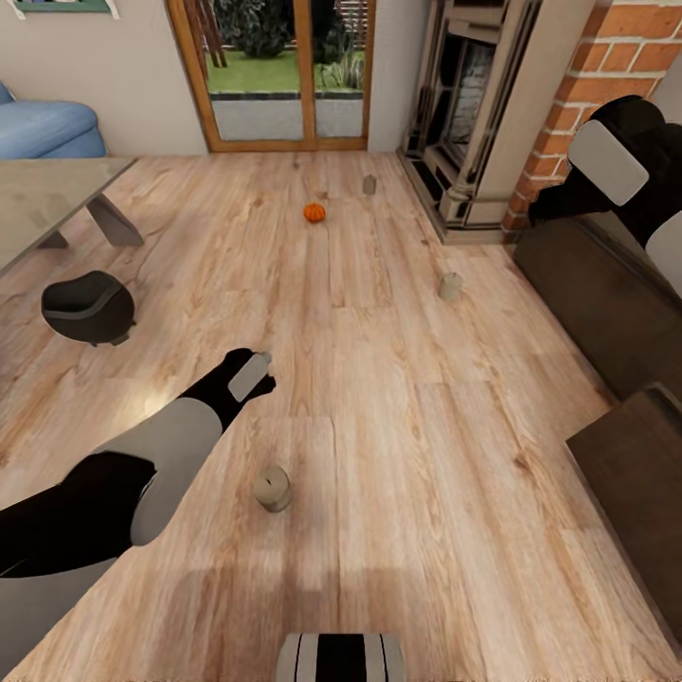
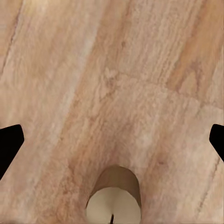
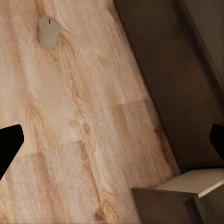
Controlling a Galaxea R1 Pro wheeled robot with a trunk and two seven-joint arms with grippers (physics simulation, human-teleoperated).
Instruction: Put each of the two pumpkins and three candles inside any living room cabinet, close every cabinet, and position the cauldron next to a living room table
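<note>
L gripper (image 1: 254, 367) hangs over bare floor (image 1: 398, 455) left of centre in the head view, and the wrist cam shows its fingertips (image 2: 10, 142) far out at both frame edges, so it's spread wide and empty. The near candle (image 1: 273, 488) stands upright just below it in the head view, at the bottom edge (image 2: 114, 198) of the L wrist view, wick up.

R gripper (image 3: 112, 144) is also spread (dark tips at both edges of its wrist view) w/ nothing between them. The R arm (image 1: 616, 156) sits raised at upper right, above the cabinet (image 1: 606, 303).

Step in hand, as I read it: pick up the near candle w/ the L. To do it well, pull the gripper back toward the robot until the candle sits centred between the tips, come straight down, and close low on the body so it doesn't tip or roll.

What the views add: the head view alone gives the layout, i.e. pumpkin (image 1: 314, 212) upper centre, far candle (image 1: 369, 184) just beyond it, third candle (image 1: 451, 285) right of centre, cauldron (image 1: 87, 307) at left near the table (image 1: 47, 194). R wrist view shows that third candle (image 3: 48, 31) upper left, plus a pale drawer interior (image 3: 196, 181) at lower right (an open drawer, looks like), which the head view doesn't make clear.
</note>
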